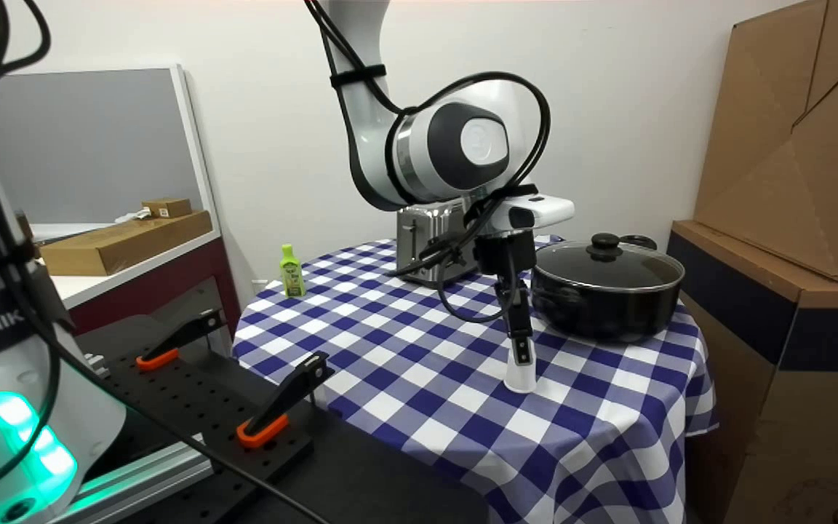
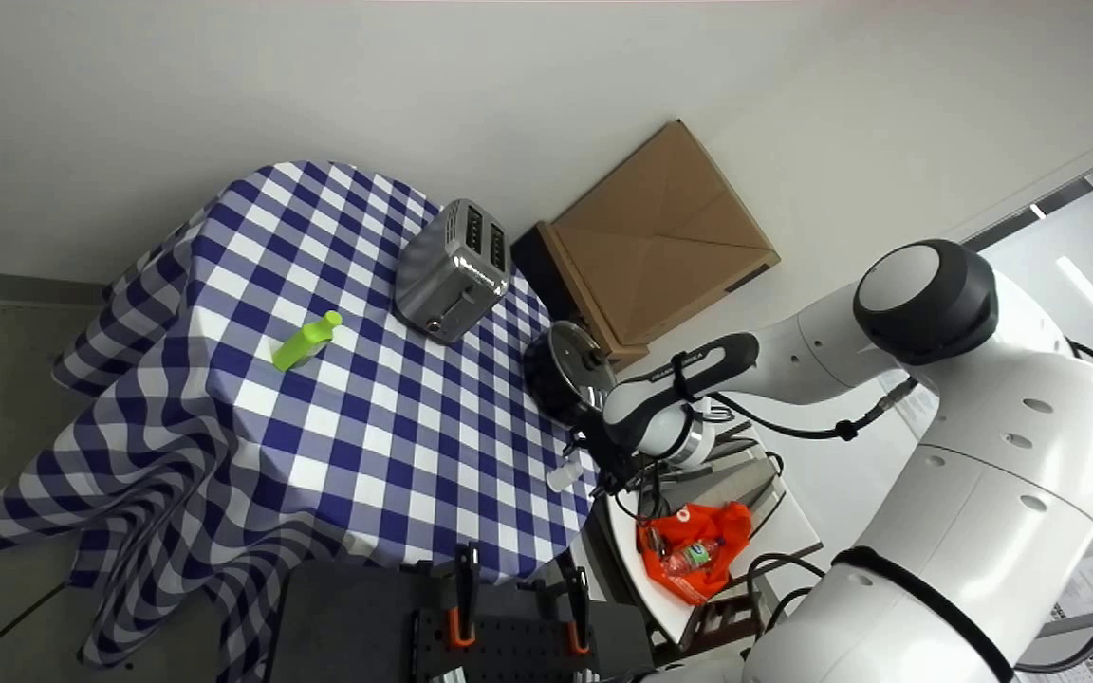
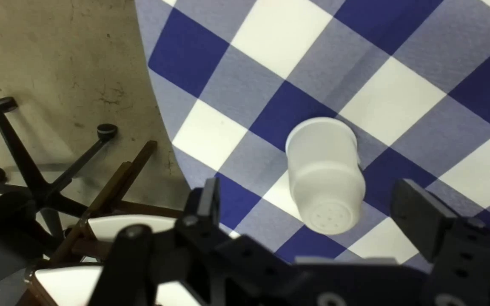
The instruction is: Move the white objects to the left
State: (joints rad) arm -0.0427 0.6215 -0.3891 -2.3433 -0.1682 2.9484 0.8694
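Observation:
A small white shaker [image 1: 519,378] with a holed top stands upright on the blue-and-white checked tablecloth, near the table's edge beside the pot. It also shows in an exterior view [image 2: 564,476] and large in the wrist view [image 3: 326,174]. My gripper [image 1: 521,351] is directly over the shaker and points down. In the wrist view the gripper [image 3: 308,191] is open, with one finger on each side of the shaker and a gap between each finger and it. No other white object of this kind shows on the table.
A black pot with a glass lid [image 1: 601,306] stands close beside the gripper. A silver toaster [image 2: 456,270] stands at the back. A small green bottle [image 1: 292,273] stands at the far side. Cardboard boxes [image 1: 790,153] rise beyond the pot. Clamps [image 1: 284,400] sit by the robot base.

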